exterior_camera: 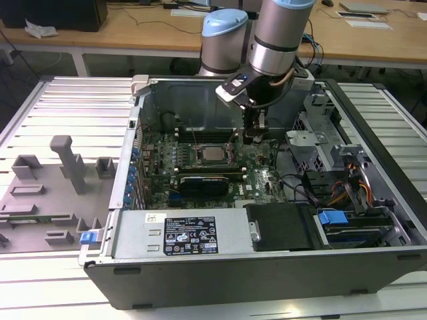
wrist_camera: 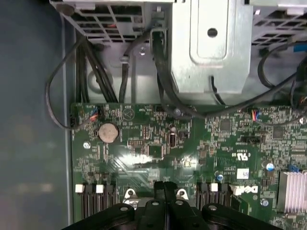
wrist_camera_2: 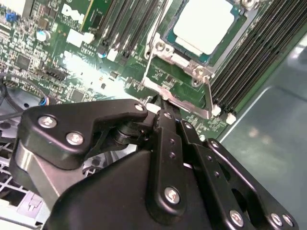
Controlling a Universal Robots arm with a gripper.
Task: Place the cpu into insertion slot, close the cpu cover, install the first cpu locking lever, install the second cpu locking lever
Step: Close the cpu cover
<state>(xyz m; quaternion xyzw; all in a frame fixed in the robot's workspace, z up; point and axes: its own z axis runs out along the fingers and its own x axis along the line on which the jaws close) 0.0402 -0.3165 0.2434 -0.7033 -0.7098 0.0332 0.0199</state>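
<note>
Plainly, the slatted table carries the computer case laid on its side with the open face up, which I judge is what lets the arm reach straight down onto the green circuit board on the case floor. Along the case's front wall sits the labelled power supply, and a grey drive cage stands at the board's edge, both apart from the work. Near the middle of the board, between banks of long black memory slots, is the insertion slot. The cpu lies flat inside it, silver top up and square to the rim, so the placing looks done. The cpu cover stands open beside the chip as a silvery frame, swung up on its hinges and not yet pinning it by its edges. That raised cover, seen nearly edge-on, runs along the socket's side nearest the gripper. The gripper hangs at the outer side of that cover, beside the socket and not over the chip. Its fingers are pressed together with nothing visible between them, a narrow tip that would suit pushing a wire lever rather than grasping.
</note>
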